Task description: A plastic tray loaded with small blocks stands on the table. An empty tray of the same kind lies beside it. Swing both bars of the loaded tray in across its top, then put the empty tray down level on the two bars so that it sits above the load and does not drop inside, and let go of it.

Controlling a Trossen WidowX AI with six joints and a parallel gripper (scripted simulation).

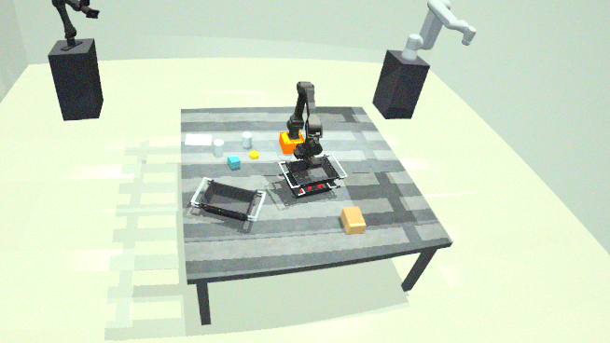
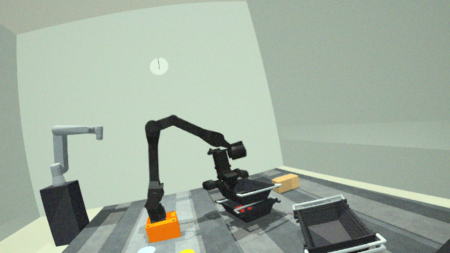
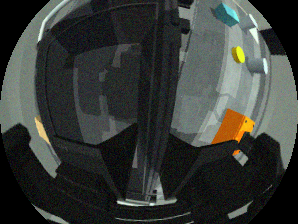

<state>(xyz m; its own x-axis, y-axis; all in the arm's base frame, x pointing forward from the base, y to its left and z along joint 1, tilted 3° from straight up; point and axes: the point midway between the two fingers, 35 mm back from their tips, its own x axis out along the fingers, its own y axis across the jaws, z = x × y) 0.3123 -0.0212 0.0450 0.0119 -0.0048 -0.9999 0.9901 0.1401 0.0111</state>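
Observation:
My gripper [image 1: 314, 162] [image 2: 234, 193] [image 3: 144, 127] is shut on the near long wall of an empty black tray [image 1: 309, 174] [image 2: 258, 196] [image 3: 102, 90]. This tray is held roughly level just above the loaded tray [image 1: 315, 193] [image 2: 259, 212], with its own wire bars out at its ends. Red blocks [image 1: 310, 188] [image 2: 243, 208] show inside the loaded tray. A pale bar [image 2: 256, 204] of the loaded tray runs across its top, just below the held tray. Its other bar is mostly hidden, and I cannot tell whether the held tray touches the bars.
Another empty tray [image 1: 228, 203] [image 2: 331, 230] stands to the left in the top view. A tan block [image 1: 353, 221] [image 2: 286, 183] lies in front. A cyan block [image 1: 234, 162] [image 3: 226, 15], a yellow disc [image 1: 254, 155] [image 3: 238, 54] and two pale cylinders stand toward the back left.

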